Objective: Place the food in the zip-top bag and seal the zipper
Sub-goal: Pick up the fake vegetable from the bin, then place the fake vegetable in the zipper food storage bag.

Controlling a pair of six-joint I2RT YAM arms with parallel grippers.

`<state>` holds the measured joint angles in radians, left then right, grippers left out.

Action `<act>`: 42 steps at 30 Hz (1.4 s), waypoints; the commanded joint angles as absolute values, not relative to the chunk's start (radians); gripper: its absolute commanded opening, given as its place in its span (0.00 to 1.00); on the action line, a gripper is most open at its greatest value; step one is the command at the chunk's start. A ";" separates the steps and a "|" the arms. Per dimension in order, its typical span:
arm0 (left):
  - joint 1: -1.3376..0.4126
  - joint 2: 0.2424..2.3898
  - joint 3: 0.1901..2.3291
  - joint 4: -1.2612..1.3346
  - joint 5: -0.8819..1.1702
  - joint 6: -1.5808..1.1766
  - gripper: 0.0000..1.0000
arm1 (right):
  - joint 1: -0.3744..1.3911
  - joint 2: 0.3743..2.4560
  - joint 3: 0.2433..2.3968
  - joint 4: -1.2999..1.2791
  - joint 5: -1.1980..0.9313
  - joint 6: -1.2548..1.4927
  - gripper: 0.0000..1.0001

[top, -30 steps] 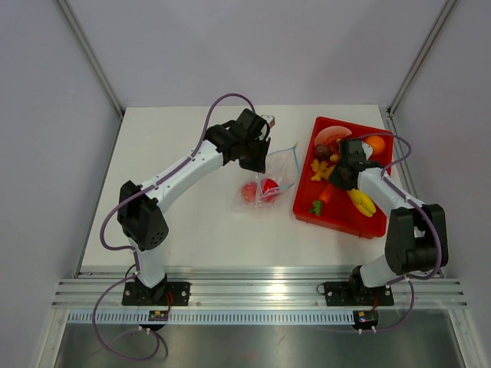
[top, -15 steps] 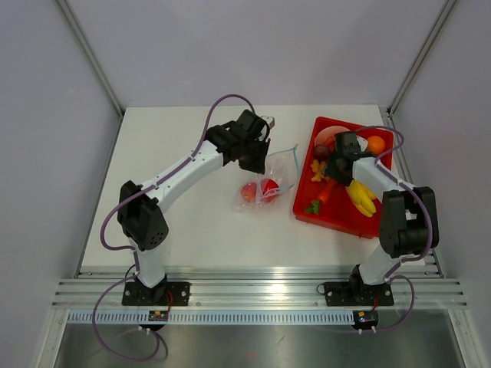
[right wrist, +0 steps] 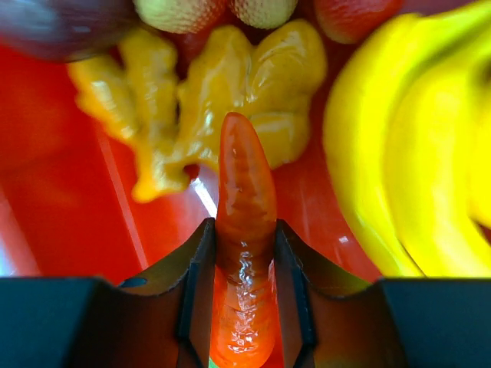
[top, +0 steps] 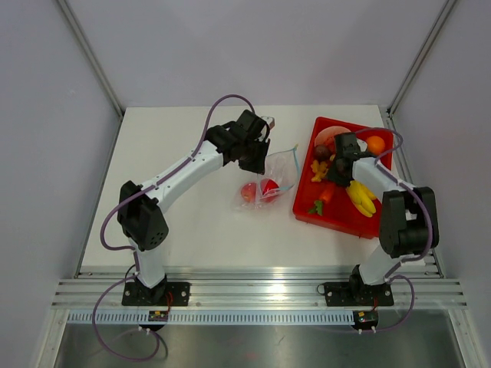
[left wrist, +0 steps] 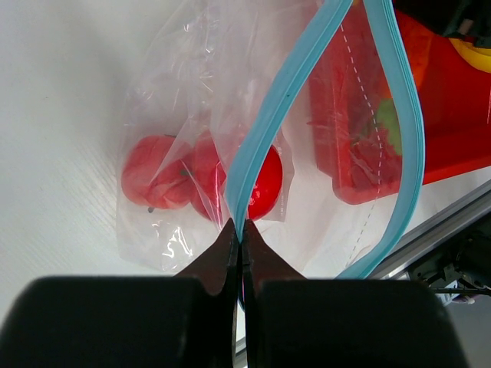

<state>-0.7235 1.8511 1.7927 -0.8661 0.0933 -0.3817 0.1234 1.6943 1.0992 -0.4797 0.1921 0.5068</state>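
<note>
A red rectangular plastic tray [top: 334, 218] is lying on the right part of a flat white tabletop [top: 215, 238], skewed so that its long sides are slanting toward the far right corner. A ribbed aluminium rail [top: 261, 291] is running along the tabletop's near edge. Plain pale grey walls [top: 253, 46] are closing in its left, far and right sides, with slim metal struts [top: 88, 50] standing in the two far corners.

Seen from my cameras: a clear zip-top bag [left wrist: 192, 92] trimmed with a light blue zipper [left wrist: 272, 130] shows glossy red fruits [left wrist: 157, 180] through its film. The red tray [top: 337, 215] carries an orange carrot [right wrist: 245, 199], yellow bananas [right wrist: 414, 138], a mustard-yellow knobbly piece [right wrist: 268, 77] and a dark purple ball [right wrist: 54, 23]. The table [top: 153, 138] is white.
</note>
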 commanded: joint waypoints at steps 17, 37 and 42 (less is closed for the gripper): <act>-0.721 1.784 1.784 -0.804 0.155 -0.414 0.00 | 0.172 0.989 1.242 -0.549 0.120 0.456 0.08; -0.721 1.767 1.789 -0.818 0.167 -0.460 0.00 | 0.610 1.285 1.214 -0.324 0.692 0.667 0.03; -0.721 1.775 1.809 -0.825 0.182 -0.462 0.00 | 0.637 1.295 1.117 -0.155 0.756 0.650 0.02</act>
